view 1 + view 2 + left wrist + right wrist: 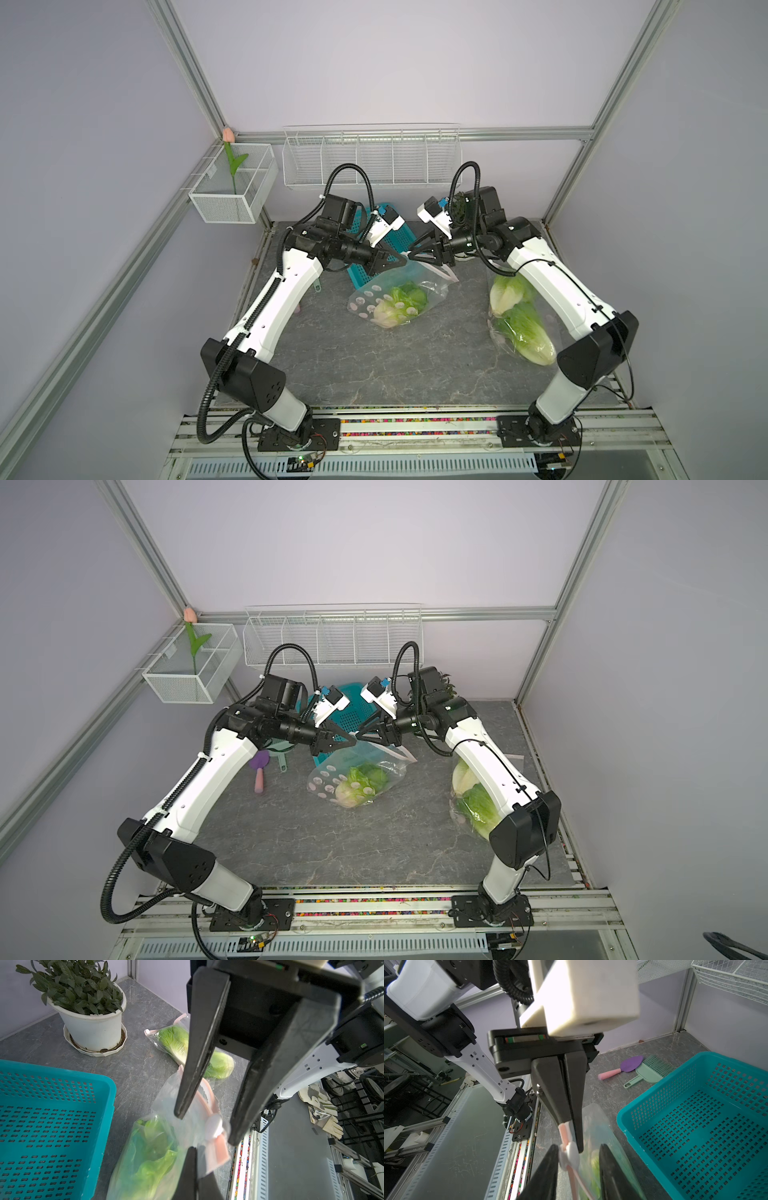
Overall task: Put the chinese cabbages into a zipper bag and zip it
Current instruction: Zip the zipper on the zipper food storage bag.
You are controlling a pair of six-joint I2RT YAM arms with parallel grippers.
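Left end effector [404, 263] is pinching the zipper bag [395, 297] taut beside the basket [62, 1072], so the right end effector [207, 1125], jaws apart, is straddling the slider [214, 1129] to zip.

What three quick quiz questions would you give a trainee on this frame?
1. True or false: the bagged cabbage lies in the teal basket.
2. Which is clamped on the zipper bag's pink strip? A left gripper; B right gripper; C neither.
3. Fill in: the white slider sits between the ___ gripper's open fingers.
Key: 1 false; 2 A; 3 right.
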